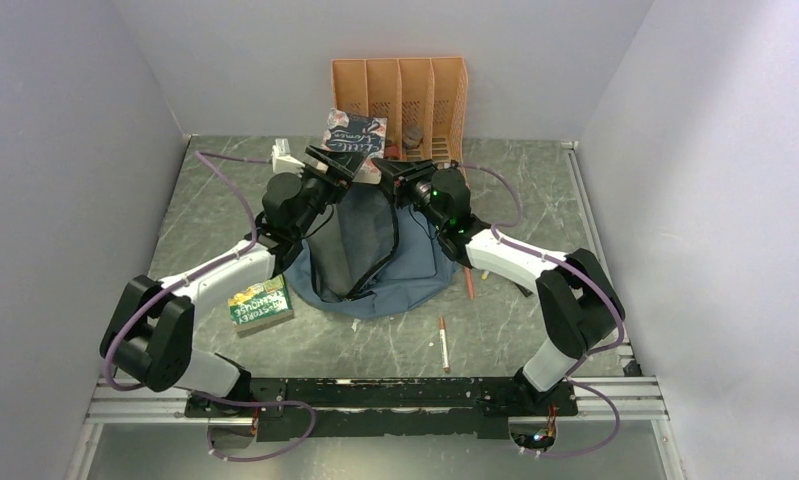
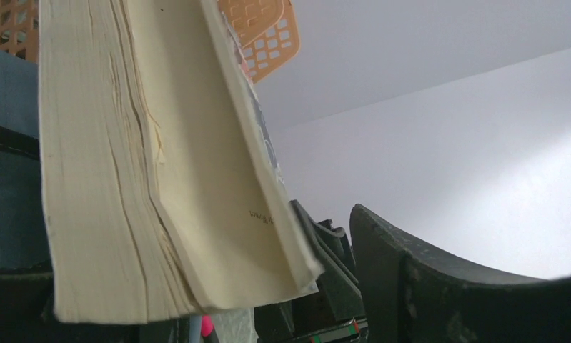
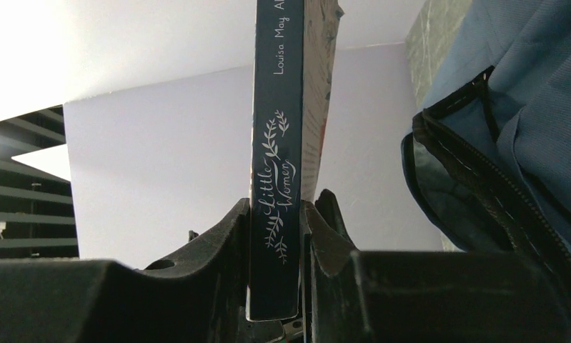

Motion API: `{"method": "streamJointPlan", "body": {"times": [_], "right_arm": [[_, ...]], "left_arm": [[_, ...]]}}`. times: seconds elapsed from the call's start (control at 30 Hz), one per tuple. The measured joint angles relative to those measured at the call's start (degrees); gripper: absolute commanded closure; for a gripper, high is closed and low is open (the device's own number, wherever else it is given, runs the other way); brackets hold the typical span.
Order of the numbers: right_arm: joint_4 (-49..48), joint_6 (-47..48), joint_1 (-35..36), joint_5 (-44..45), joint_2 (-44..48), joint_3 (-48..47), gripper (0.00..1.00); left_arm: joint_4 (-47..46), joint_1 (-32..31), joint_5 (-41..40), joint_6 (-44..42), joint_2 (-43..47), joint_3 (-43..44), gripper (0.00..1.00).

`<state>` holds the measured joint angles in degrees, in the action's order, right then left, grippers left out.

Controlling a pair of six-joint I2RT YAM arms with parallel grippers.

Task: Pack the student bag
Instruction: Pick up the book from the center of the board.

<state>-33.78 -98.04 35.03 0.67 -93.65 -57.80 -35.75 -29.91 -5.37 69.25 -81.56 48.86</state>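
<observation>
The bag lies in the centre of the top view, between the 2 arms; its zip mouth seems open. The right gripper pinches the book by its spine, just above the bag in the frame, probably to slide it in edge first. The left gripper stands wide around the page edge, we think to take hold of it.

— Read "Little Women" in white script, running down the dark spine of the book.
— Above it, caught "Louisa May Al", cut off at the edge. Green book: lettering too small to make out.
</observation>
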Motion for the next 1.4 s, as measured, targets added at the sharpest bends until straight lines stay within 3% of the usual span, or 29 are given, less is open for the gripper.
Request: {"method": "streamJointPlan", "body": {"times": [0.1,0.3,0.53,0.67,0.73,0.83,0.97,1.13,1.27,1.4], "right_arm": [[0.04,0.31,0.22,0.02,0.0,0.37,1.0],[-0.22,1.16,0.35,0.17,0.26,0.92,1.0],[-0.22,2.43,0.35,0.24,0.74,0.92,1.0],[-0.37,3.13,0.35,0.07,0.74,1.01,1.0],[-0.94,4.0,0.35,0.02,0.74,1.27,0.84],[-1.2,5.11,0.42,-0.02,0.92,1.51,0.53],[0.02,8.11,0.63,-0.55,3.1,2.8,0.3],[4.2,16.7,0.79,0.42,8.61,2.97,0.18],[7.82,27.85,0.5,1.62,11.96,2.95,0.17],[14.23,41.94,0.15,1.22,11.69,0.28,0.17]], "left_arm": [[0.0,0.24,0.0,0.24,-0.42,0.26,0.27],[0.46,0.57,0.02,-0.07,-0.42,0.55,0.5],[1.92,0.92,0.0,-1.64,-0.28,1.14,0.65],[2.14,1.09,0.09,-1.92,-0.2,1.38,0.85],[2.12,1.31,0.79,-1.84,-0.2,1.44,0.95],[2.1,2.19,2.73,-2.03,-0.22,1.44,0.95],[1.73,4.85,7.39,-4.76,-0.81,1.46,0.95],[3.06,10.14,13.6,-10.71,-1.36,2.23,0.95],[6.6,12.52,18.25,-16.79,0.07,3.23,0.95],[17.7,14.03,20.55,-24.17,4.83,4.72,0.95]]}}
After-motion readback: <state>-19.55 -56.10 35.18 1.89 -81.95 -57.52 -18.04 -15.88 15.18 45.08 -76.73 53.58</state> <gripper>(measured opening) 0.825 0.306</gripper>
